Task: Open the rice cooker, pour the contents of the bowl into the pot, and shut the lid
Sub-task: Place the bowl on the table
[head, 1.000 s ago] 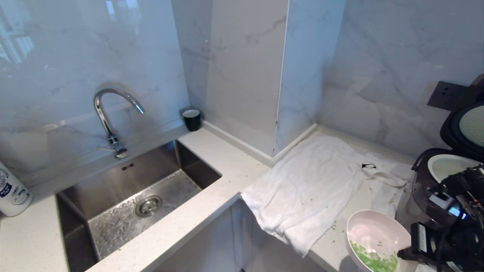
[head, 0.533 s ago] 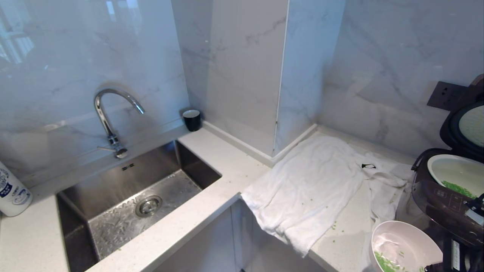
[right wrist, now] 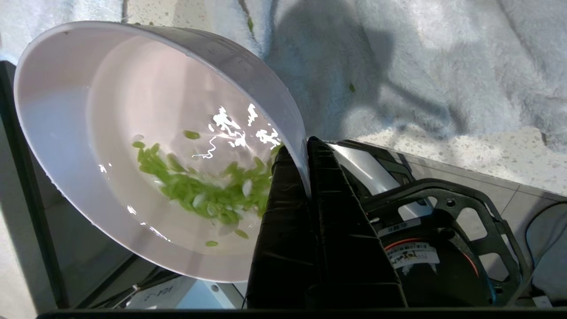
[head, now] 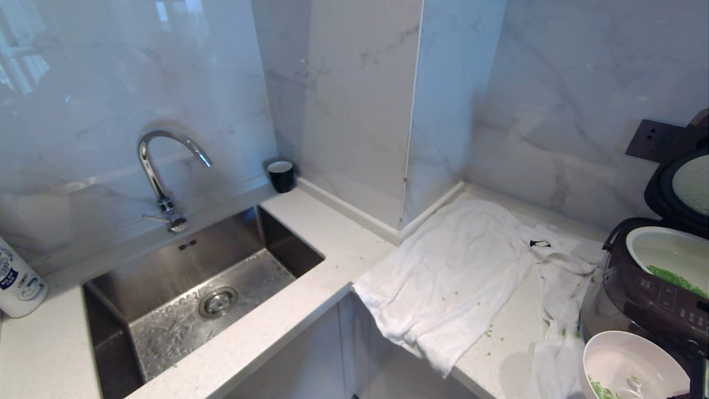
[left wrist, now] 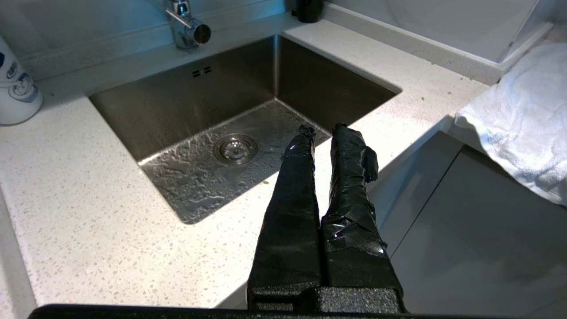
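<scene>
From the head view I see the rice cooker (head: 648,299) at the right edge, the lid (head: 678,185) raised, green grains in the pot (head: 667,255), the bowl (head: 631,366) just before it. Left wrist: my left gripper (left wrist: 322,129) is closed and empty above the sink (left wrist: 186,106). Right wrist: my right gripper (right wrist: 297,150) pinches the bowl's rim.

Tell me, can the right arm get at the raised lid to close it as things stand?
Probably not yet. The right gripper is shut on the bowl, low beside the rice cooker, with green bits left inside. The lid stands open with nothing before it, but the bowl must go down first.
</scene>
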`<state>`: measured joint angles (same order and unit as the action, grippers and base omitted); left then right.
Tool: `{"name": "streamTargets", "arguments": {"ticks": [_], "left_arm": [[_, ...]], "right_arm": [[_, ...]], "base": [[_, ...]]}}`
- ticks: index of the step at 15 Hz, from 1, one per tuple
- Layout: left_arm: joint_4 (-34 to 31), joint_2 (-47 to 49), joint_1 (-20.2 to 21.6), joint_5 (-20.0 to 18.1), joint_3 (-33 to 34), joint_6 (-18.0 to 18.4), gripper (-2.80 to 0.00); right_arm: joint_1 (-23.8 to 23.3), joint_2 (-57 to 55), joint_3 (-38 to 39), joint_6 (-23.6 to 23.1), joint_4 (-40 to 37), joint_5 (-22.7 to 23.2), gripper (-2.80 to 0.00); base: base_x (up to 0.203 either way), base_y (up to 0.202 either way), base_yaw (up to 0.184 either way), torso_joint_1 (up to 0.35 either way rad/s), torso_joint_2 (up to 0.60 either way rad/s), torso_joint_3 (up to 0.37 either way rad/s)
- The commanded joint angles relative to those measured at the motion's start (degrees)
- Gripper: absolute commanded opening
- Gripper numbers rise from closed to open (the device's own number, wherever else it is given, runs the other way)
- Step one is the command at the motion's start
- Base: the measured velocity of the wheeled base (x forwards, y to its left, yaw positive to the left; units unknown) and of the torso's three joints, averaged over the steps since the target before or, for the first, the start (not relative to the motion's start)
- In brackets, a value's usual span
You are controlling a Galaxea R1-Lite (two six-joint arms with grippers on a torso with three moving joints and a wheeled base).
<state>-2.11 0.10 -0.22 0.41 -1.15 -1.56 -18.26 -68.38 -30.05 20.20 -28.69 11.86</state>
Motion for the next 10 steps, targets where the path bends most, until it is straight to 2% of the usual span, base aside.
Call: {"name": "streamTargets", "arguments": {"ticks": [1,3,10], "left_arm": [[0.0,-0.01,-0.04,0.02,0.0,-0.02,-2.8],[0.0,-0.01,0.0,0.02,0.0,-0.02,-2.8],[-0.09,-0.01,0.04,-0.06,0.0,-0.02,-2.8]], "right_arm": [[-3.18,0.49,0.79,-1.54,-0.93,0.49,-2.8],[-5.63,0.34,1.41,-3.21,-0.94,0.83,-2.8],[-17.71,-0.26,1.83,-13.34,-2.24,2.58,-2.8]], "base": [[0.0,0.0,0.0,0.0,0.0,0.0],[0.0,0.0,0.0,0.0,0.0,0.0],[0.0,0.0,0.0,0.0,0.0,0.0]]}}
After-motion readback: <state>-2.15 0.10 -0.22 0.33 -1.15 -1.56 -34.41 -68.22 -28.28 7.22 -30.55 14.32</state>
